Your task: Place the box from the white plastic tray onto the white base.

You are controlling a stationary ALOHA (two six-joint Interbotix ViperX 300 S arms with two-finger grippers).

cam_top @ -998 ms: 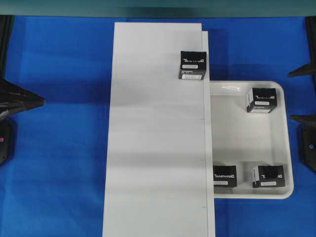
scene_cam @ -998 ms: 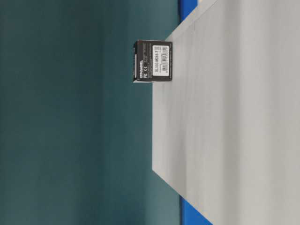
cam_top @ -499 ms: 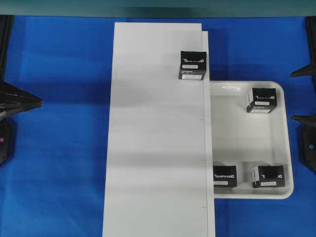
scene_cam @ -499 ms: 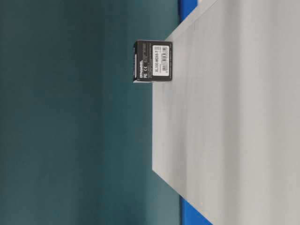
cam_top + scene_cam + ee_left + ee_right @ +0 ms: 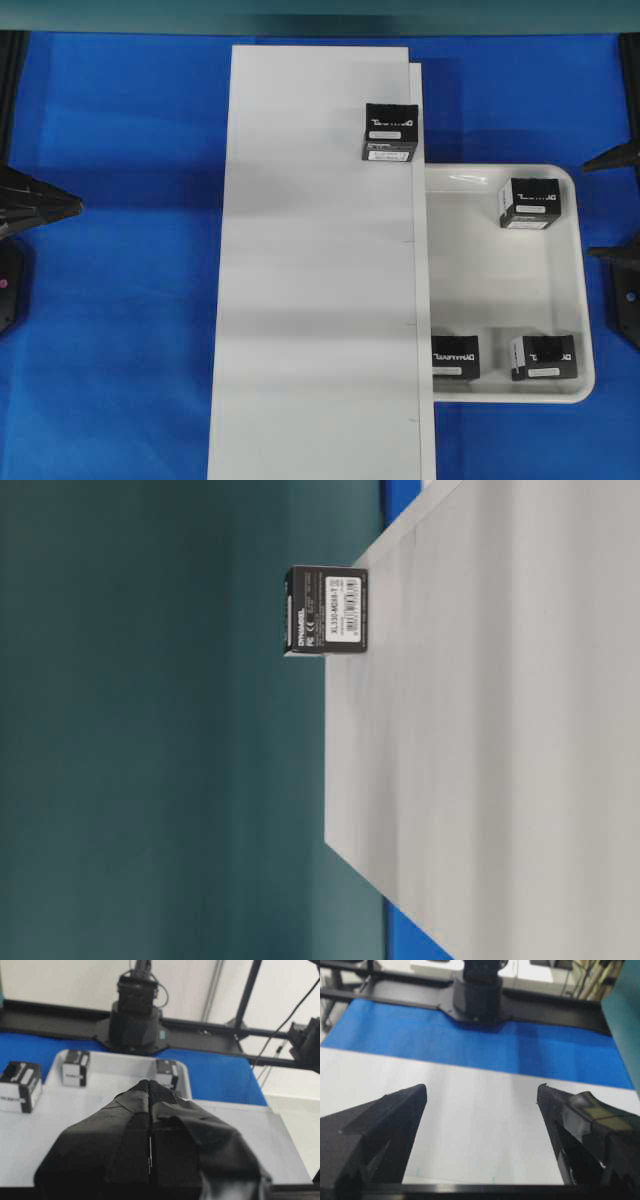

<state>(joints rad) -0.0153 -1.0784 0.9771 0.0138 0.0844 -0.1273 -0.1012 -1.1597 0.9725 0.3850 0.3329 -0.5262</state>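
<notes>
One black box (image 5: pixel 390 131) stands on the long white base (image 5: pixel 320 280) near its far right edge; it also shows in the table-level view (image 5: pixel 325 610) and the left wrist view (image 5: pixel 20 1086). The white plastic tray (image 5: pixel 500 285) lies right of the base and holds three more boxes: one at the back (image 5: pixel 531 203) and two at the front (image 5: pixel 455 356) (image 5: pixel 543 357). My left gripper (image 5: pixel 72 205) is shut and empty at the far left, its tip (image 5: pixel 150 1085) closed. My right gripper (image 5: pixel 600 207) is open and empty at the right edge, beside the tray (image 5: pixel 481 1092).
Blue cloth (image 5: pixel 120 300) covers the table on both sides of the base. The tray's left part lies tucked under the base's right edge. Black arm bases stand across the table in the wrist views (image 5: pixel 135 1020) (image 5: pixel 477 995).
My left gripper's tip has drawn back a little to the left. My right gripper has shifted slightly toward the front. The boxes have not moved.
</notes>
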